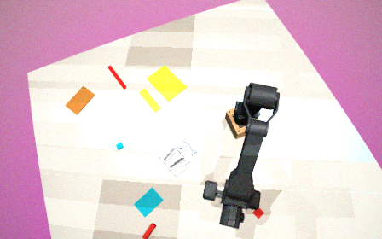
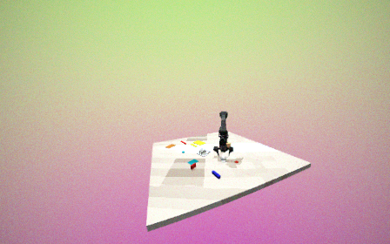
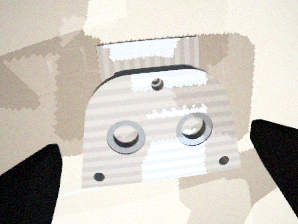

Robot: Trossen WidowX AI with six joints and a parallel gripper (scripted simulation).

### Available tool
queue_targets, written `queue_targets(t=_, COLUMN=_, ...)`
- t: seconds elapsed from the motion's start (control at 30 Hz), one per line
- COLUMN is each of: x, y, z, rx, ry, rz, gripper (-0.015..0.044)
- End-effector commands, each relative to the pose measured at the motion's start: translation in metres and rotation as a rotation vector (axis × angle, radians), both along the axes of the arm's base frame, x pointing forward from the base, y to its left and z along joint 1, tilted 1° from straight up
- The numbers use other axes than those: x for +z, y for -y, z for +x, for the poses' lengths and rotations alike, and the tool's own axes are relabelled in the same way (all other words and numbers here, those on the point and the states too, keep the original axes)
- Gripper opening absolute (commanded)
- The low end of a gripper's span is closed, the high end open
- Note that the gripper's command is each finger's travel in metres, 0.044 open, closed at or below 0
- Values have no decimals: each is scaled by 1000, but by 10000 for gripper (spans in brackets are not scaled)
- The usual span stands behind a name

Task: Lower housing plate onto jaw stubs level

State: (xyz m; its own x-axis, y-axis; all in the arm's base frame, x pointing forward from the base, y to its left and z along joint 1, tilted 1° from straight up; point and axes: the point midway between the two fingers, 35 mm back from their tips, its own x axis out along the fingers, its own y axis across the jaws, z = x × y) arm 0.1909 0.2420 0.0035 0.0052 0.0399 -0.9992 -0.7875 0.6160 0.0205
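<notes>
The pale housing plate (image 3: pixel 162 110) (image 2: pixel 224 159) lies on the table beneath my hand. The wrist view shows its rounded far end, two ringed holes and three small holes; a striped pale strip adjoins its far edge. In the top view the arm hides it. My gripper (image 1: pixel 232 195) (image 2: pixel 224 152) (image 3: pixel 158 141) is open and empty, pointing down above the plate, with one black finger either side of it in the wrist view. The grey jaws (image 1: pixel 177 160) (image 2: pixel 203 152) sit on a pale base left of my hand in the top view. Their pins and stubs are too small to make out.
A red square (image 1: pixel 258 212) (image 2: pixel 236 162) lies close to my hand. A teal rectangle (image 1: pixel 148 201) (image 2: pixel 192 161) and a red bar (image 1: pixel 149 230) lie to the left, a blue cylinder (image 2: pixel 216 174) in front. Yellow pieces (image 1: pixel 166 83) lie farther back. A wooden block (image 1: pixel 231 122) is by the arm's base.
</notes>
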Motion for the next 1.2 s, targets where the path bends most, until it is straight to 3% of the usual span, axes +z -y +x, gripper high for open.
queue_targets(t=0.0, x=-8, y=3, z=-1, rx=3, ry=-1, rz=-11, gripper=440)
queue_targets(t=1.17, x=-21, y=3, z=-2, rx=3, ry=-1, rz=-11, gripper=440)
